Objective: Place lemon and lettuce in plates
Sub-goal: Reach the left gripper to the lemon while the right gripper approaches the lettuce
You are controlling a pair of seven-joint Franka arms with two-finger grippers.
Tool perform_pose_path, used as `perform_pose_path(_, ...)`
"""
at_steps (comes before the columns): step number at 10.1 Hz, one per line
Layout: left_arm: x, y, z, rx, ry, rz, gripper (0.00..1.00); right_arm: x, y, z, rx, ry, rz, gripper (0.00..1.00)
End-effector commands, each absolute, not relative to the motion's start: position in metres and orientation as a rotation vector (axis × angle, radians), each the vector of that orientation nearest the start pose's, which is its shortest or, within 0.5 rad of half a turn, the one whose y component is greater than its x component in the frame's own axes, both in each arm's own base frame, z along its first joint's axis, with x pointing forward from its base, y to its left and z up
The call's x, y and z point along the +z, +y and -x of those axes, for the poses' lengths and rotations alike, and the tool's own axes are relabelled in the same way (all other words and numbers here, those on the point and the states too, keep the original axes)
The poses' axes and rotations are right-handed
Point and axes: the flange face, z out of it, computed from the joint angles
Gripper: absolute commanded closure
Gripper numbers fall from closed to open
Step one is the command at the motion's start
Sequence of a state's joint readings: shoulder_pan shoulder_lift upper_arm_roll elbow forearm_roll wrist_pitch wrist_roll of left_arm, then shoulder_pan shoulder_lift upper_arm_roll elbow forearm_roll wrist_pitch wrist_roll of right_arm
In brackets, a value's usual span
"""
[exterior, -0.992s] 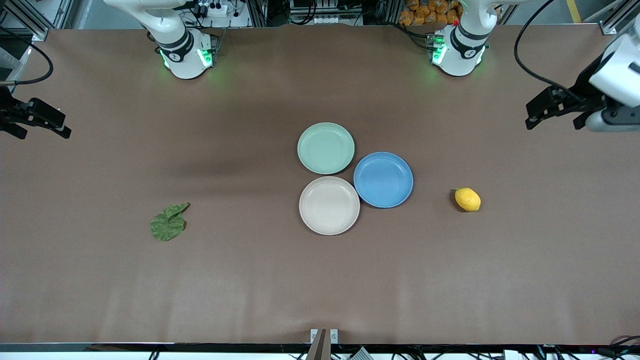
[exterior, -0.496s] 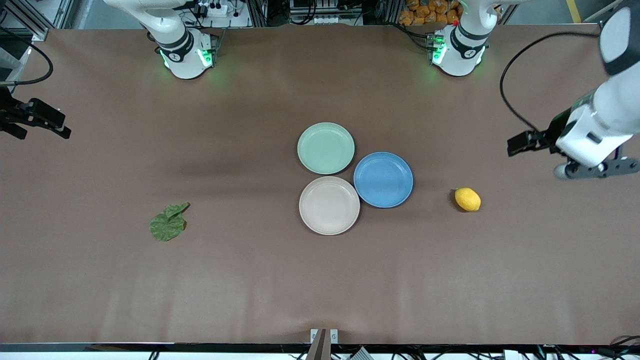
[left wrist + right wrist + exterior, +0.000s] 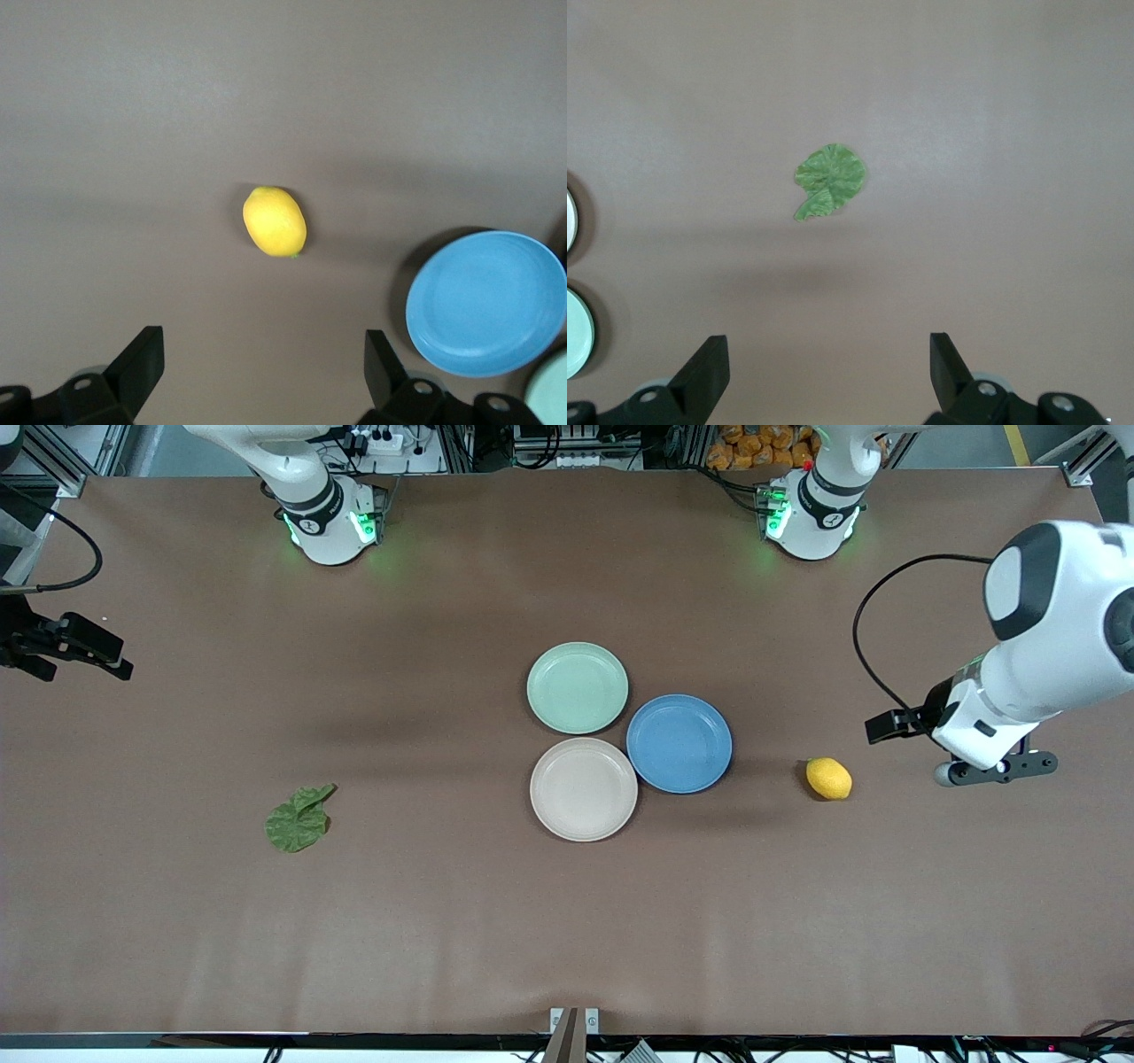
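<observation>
The yellow lemon (image 3: 828,778) lies on the table beside the blue plate, toward the left arm's end; it also shows in the left wrist view (image 3: 275,221). The dark green lettuce (image 3: 297,821) lies toward the right arm's end and shows in the right wrist view (image 3: 829,181). The mint green plate (image 3: 577,687) and the beige plate (image 3: 583,788) sit empty at mid-table. My left gripper (image 3: 884,726) (image 3: 263,372) is open and empty over bare table close to the lemon. My right gripper (image 3: 111,660) (image 3: 828,376) is open and empty, over the table's end far from the lettuce.
A blue plate (image 3: 679,743) (image 3: 487,303) lies close to both other plates, between them and the lemon. The brown table (image 3: 443,921) stretches wide around the lettuce and nearer the front camera. The arm bases stand along the edge farthest from the camera.
My left arm has swung down and inward, bringing its gripper from the table's end to close beside the lemon. My right gripper has barely shifted. Lemon, lettuce and plates have not moved.
</observation>
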State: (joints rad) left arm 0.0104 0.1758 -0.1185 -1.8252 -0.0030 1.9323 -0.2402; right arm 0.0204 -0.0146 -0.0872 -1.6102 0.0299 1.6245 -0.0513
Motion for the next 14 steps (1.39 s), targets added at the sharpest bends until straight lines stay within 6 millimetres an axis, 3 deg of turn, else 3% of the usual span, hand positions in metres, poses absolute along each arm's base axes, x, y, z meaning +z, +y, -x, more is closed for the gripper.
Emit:
perform_pose_path(1, 0.394, -0.054, -0.582, 0.036, -0.26, 3.133, 0.0, 0.62, -0.037, -0.553, -0.044, 0.021, 3.106, 0.0)
perform_pose_path(3, 0.361, -0.048, -0.576, 0.041, -0.293, 3.132, 0.0, 0.612, -0.037, -0.553, -0.021, 0.017, 3.106, 0.0)
perform_pose_path(5, 0.328, -0.048, -0.58, 0.081, -0.394, 3.122, 0.0, 0.581, -0.039, -0.554, 0.038, 0.024, 3.104, 0.0)
perform_pose_path(8, 0.286, -0.047, -0.585, 0.116, -0.507, 3.106, 0.0, 0.496, -0.037, -0.556, 0.073, 0.015, 3.105, 0.0)
perform_pose_path(11, 0.243, -0.049, -0.591, 0.089, -0.665, 3.065, 0.0, 0.405, -0.009, -0.566, 0.079, -0.053, 3.116, 0.0)
perform_pose_path(14, 0.206, -0.05, -0.592, 0.085, -0.734, 3.006, 0.0, 0.322, -0.003, -0.58, 0.061, -0.062, 3.131, 0.0)
